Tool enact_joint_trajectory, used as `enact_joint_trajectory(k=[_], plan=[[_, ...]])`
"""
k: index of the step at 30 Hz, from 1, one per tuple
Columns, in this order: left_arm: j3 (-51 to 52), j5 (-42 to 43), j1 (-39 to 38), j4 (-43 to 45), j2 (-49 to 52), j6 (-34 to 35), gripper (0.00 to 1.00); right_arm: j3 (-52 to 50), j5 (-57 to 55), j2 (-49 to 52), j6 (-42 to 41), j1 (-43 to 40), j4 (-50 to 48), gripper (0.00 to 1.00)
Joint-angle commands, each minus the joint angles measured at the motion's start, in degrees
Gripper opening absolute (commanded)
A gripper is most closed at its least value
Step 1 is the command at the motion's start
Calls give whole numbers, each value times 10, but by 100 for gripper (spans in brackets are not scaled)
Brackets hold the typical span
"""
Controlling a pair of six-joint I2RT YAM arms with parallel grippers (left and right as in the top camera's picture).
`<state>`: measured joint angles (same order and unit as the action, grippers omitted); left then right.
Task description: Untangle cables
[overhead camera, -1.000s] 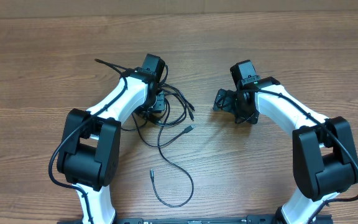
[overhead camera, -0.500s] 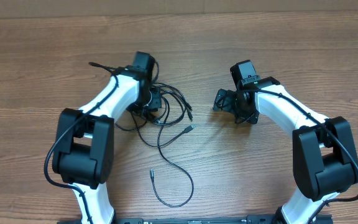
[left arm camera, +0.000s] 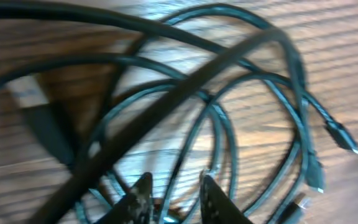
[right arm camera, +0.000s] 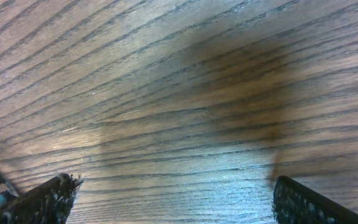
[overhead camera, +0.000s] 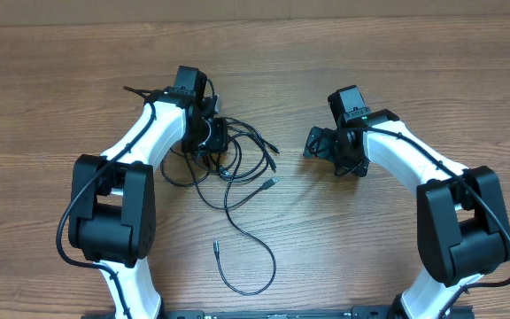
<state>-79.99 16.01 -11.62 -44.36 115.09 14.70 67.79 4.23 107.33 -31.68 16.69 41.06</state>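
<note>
The cables [overhead camera: 237, 164] lie as a tangle of thin black cords left of the table's middle. One long strand loops toward the front [overhead camera: 271, 266]. A silver-tipped plug [overhead camera: 271, 182] lies on the right of the tangle. My left gripper [overhead camera: 212, 146] is down in the tangle. In the left wrist view its fingers [left arm camera: 174, 183] are close together with a cable strand between them, and several loops and small plugs [left arm camera: 347, 140] lie beyond. My right gripper [overhead camera: 317, 142] is open and empty to the right of the tangle. It hangs over bare wood in the right wrist view [right arm camera: 179, 196].
The wooden table [overhead camera: 397, 53] extends all round. The thick black cable of the left arm runs along its white links [overhead camera: 149, 133]. A gap of bare wood separates the tangle's rightmost plug from my right gripper.
My left gripper has turned and risen a little. A loop has spread out on the tangle's left. The right arm has not moved.
</note>
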Motion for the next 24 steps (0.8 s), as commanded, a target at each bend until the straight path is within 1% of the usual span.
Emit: enact_joint_trajectory(k=[1,5,9,12,17,20,24], plan=[[-12,-50,-3,-2,-3,23,22,8,-5,2,0,1,-3,100],[-12,-68,-3,5,-3,33,15,8,-5,2,0,1,-3,100],[-11,-68,-4,7,-2,37,7,8,-5,2,0,1,-3,100],[-10,-73,-6,7,5,41,5,8,-5,2,0,1,-3,100],[-7,-95,-6,10,24,53,6,8,-5,2,0,1,-3,100],[-8,-109,-5,11,25,53,9,8,-5,2,0,1,-3,100],[-9,-94,-3,-18,24,63,16,8,-5,2,0,1,-3,100]])
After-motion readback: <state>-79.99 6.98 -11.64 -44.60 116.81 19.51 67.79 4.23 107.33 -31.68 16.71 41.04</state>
